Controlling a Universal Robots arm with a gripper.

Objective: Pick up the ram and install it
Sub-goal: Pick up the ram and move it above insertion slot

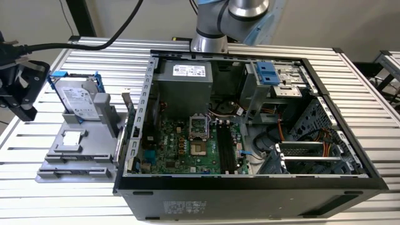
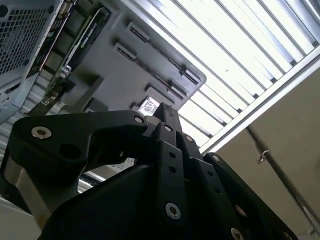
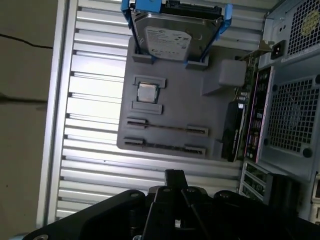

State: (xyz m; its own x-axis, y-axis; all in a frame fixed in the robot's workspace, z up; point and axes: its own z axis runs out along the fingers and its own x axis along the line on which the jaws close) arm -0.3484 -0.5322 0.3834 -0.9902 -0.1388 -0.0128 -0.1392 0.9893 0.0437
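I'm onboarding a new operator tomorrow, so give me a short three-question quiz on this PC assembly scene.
1. True or false: the hard drive lies flat inside the computer case.
2. Where is the gripper? A inside the case; B outside the case, at the exterior view's left; C clamped on the hard drive.
3. Fill in: the ram stands on edge in a slot of the ___.
Key: 1 false, it stands upright outside the case; 2 B; 3 grey fixture.
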